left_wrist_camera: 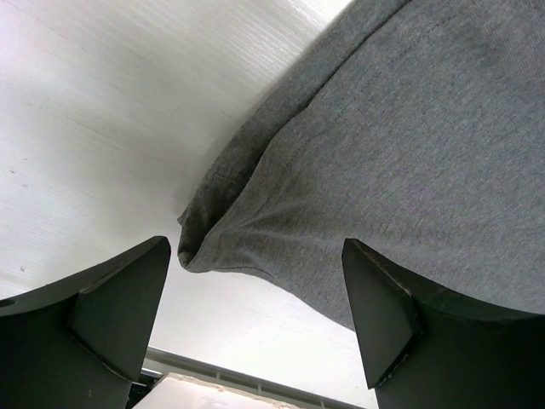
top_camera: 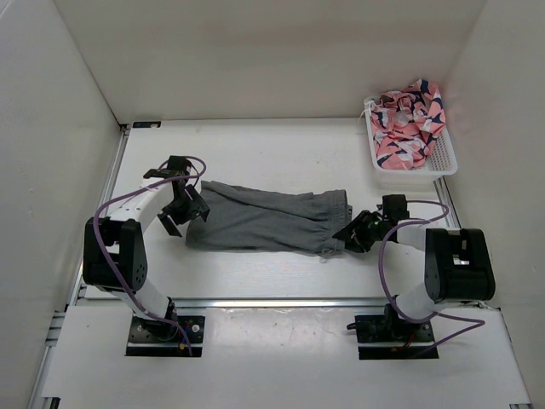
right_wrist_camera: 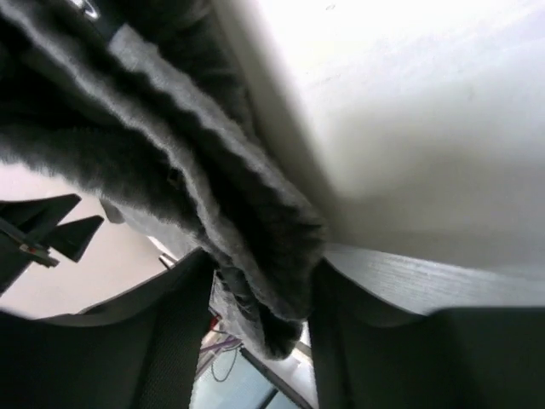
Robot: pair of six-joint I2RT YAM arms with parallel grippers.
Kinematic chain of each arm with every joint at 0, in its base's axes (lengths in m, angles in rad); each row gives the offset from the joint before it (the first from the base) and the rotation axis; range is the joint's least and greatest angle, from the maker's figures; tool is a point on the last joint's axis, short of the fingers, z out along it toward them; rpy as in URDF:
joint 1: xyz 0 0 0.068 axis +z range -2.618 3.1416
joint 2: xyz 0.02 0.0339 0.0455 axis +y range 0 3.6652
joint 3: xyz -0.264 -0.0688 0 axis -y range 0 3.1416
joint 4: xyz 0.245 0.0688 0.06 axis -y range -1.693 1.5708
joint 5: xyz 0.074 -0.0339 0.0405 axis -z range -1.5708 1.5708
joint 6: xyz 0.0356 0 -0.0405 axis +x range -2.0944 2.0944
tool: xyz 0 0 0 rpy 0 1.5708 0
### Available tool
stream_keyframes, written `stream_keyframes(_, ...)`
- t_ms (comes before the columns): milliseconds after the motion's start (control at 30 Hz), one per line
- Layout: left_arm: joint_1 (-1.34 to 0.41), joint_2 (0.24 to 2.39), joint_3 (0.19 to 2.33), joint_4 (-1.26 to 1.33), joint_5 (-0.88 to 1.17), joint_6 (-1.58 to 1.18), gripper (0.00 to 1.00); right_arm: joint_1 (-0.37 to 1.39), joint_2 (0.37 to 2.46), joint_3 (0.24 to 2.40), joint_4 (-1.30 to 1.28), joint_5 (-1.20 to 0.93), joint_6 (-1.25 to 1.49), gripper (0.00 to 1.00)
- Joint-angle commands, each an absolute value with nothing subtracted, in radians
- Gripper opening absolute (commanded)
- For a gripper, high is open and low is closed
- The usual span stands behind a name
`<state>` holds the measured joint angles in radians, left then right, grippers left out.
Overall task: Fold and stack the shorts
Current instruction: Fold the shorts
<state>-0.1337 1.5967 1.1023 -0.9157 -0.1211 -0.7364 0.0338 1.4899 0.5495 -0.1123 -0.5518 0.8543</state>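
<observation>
The grey shorts [top_camera: 268,220] lie folded lengthwise across the middle of the table, leg ends to the left, gathered waistband to the right. My left gripper [top_camera: 184,213] is open just above the leg ends; in the left wrist view the hem corner [left_wrist_camera: 200,243] lies below the spread fingers [left_wrist_camera: 111,307] without touching them. My right gripper [top_camera: 349,234] is closing on the waistband; in the right wrist view the ribbed elastic [right_wrist_camera: 255,256] is between both fingers [right_wrist_camera: 162,332].
A white basket [top_camera: 443,162] at the back right holds a crumpled pink patterned garment [top_camera: 409,123]. White walls enclose the table on three sides. The metal rail [top_camera: 281,302] runs along the near edge.
</observation>
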Motion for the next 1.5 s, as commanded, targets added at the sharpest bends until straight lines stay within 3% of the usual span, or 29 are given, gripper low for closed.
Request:
stream_keyframes(0, -0.126, 1.565, 1.118, -0.910, -0.140, -0.729, 0.93, 0.034, 1.531, 0.569, -0.083, -0.405, 0.861, 0.45)
stream_keyframes(100, -0.126, 1.574, 1.118, -0.910, -0.140, -0.729, 0.92, 0.034, 1.531, 0.613, -0.132, -0.332, 0.832, 0.21)
stream_keyframes(133, -0.126, 1.574, 1.118, -0.910, -0.140, -0.729, 0.92, 0.034, 1.522, 0.629, -0.177, -0.310, 0.819, 0.09)
stream_keyframes(200, -0.117, 1.574, 1.118, -0.910, -0.140, -0.729, 0.92, 0.034, 1.496, 0.676, -0.221, -0.272, 0.790, 0.00)
stream_keyframes(400, -0.095, 1.583, 1.109, -0.910, -0.129, -0.729, 0.91, 0.044, 1.408, 0.869, -0.412, -0.153, 0.611, 0.00)
stream_keyframes(633, -0.095, 1.684, 1.163, -0.876, -0.057, -0.697, 0.88, 0.280, 1.417, 1.205, -0.600, 0.038, 0.437, 0.00)
stream_keyframes(1033, -0.147, 1.896, 1.212, -0.836, -0.005, -0.696, 0.80, 0.823, 1.699, 1.701, -0.775, 0.345, 0.382, 0.00)
stream_keyframes(1467, -0.147, 1.896, 1.221, -0.827, -0.005, -0.696, 0.76, 1.086, 1.976, 2.000, -0.802, 0.396, 0.325, 0.00)
